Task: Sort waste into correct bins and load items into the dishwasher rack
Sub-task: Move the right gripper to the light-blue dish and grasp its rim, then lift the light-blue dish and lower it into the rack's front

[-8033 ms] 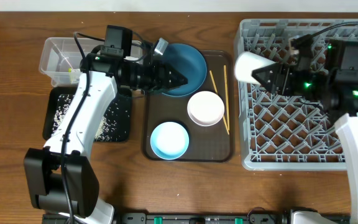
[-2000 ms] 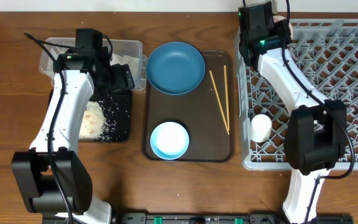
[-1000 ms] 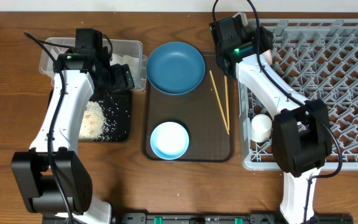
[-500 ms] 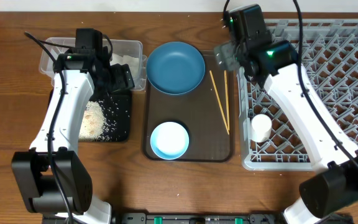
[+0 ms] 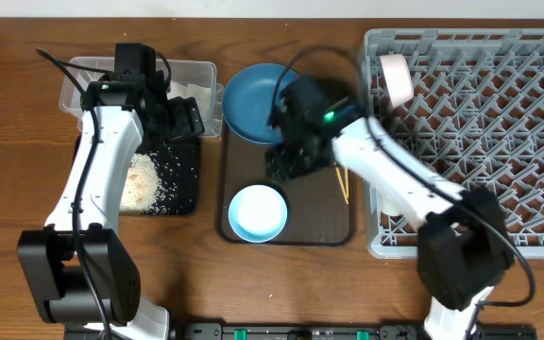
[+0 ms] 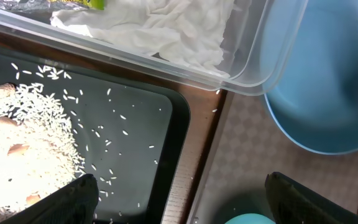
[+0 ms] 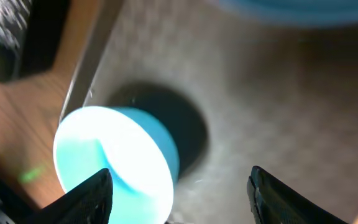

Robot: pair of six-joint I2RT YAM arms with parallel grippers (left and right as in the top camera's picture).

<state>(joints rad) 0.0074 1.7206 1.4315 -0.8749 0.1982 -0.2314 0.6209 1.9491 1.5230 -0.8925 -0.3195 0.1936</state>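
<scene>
far left, on the wooden table (image 5: pixel 8 189), the clear plastic tub (image 5: pixel 74 87) holds one crumpled white tissue (image 6: pixel 166 31) and one yellow-green snack wrapper (image 6: pixel 79 3) at its far edge. just in front of it, the shallow black tray (image 5: pixel 183 194) carries a heap of white cooked rice (image 5: pixel 140 179), with loose grains scattered beside it. that makes two bins. the left gripper (image 6: pixel 179 186) hangs over the seam between tub and tray, fingers spread wide and gripping nothing. it is exactly where it was half a second ago.

in the middle, the brown serving tray (image 5: pixel 319 225) holds two bowls: the big dark-blue bowl (image 5: pixel 248 99) at the far end, its rim close against the tub's corner, and the light-blue small bowl (image 5: pixel 258 212) at the near end. both look bare inside. only a short end of the chopsticks (image 5: pixel 344 189) pokes out from under the right arm, so i cannot count two from here.

the right gripper (image 5: pixel 286 161) was up by the rack's far-left corner half a second ago. it has now swung down over the middle of the serving tray. in the blurred wrist view its fingers are splayed above the light-blue bowl and hold nothing.

on the right, the grey dishwasher rack (image 5: pixel 499 142) holds one beige bowl (image 5: pixel 397 77), standing on edge near its far-left corner. the small pale cup seen earlier in the rack's near-left part is now under the arm.
</scene>
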